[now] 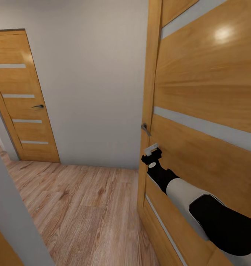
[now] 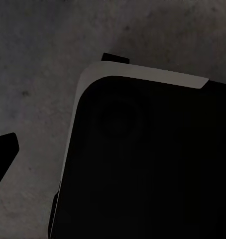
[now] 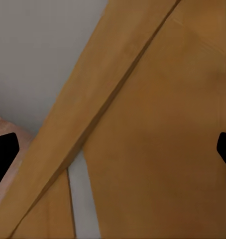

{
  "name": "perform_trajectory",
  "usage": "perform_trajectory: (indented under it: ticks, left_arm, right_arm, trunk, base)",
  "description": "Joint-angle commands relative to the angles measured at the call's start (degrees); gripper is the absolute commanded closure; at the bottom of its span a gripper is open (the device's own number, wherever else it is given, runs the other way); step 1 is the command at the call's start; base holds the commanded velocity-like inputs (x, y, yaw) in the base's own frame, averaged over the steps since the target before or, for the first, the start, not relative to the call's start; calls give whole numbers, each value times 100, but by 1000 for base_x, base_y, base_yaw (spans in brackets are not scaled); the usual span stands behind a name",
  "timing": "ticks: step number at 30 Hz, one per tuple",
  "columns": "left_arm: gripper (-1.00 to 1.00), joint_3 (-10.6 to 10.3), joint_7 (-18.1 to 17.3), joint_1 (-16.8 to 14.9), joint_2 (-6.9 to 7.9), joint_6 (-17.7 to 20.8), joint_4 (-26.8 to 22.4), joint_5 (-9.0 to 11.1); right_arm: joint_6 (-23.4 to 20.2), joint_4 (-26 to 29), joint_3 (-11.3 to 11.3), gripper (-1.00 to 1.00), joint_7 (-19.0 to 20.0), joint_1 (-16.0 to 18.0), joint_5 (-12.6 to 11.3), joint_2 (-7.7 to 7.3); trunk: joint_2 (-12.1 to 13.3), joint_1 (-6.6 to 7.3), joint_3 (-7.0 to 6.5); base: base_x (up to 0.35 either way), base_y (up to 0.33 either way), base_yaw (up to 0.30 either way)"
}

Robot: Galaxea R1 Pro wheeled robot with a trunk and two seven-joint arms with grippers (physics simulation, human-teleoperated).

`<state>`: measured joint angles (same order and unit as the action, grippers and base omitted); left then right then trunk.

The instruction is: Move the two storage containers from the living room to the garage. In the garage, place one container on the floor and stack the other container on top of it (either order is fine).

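No readable text, labels, brand marks or nos. anywhere; near wooden door (image 1: 206,111) plain wood w/ pale strips, no sign; far door (image 1: 24,107) likewise unmarked; small white tag on right arm (image 1: 184,192) blank.

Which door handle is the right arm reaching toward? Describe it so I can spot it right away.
Start at the big wooden door along the right of the head view. On its near edge, just above the right gripper, sits a small grey lever handle. The other handle is darker, on the far closed door at left.
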<state>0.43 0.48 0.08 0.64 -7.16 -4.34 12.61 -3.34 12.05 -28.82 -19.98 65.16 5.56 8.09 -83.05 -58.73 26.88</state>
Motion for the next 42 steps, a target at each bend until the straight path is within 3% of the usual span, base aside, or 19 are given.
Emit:
perform_trajectory:
  ticks: [1,9,26,42]
  left_arm:
    - [-100,1,5,1,-1,-11,-6,22]
    - [-100,1,5,1,-3,-5,-6,28]
    - [-100,4,5,1,6,-4,0,31]
    - [-100,10,5,1,6,-4,1,37]
  right_arm:
    - [-35,1,-8,-100,-19,4,63,20]
    - [-8,52,-35,-100,50,6,95,191]
    - [41,14,-54,-100,16,-3,138,191]
    - [41,-36,-45,-100,-10,-3,138,191]
  trunk:
    - [-3,0,5]
    - [-3,0,5]
    - [-3,0,5]
    - [-3,0,5]
  base:
    - [0,0,0]
    - [0,0,0]
    - [6,0,0]
    - [201,0,0]
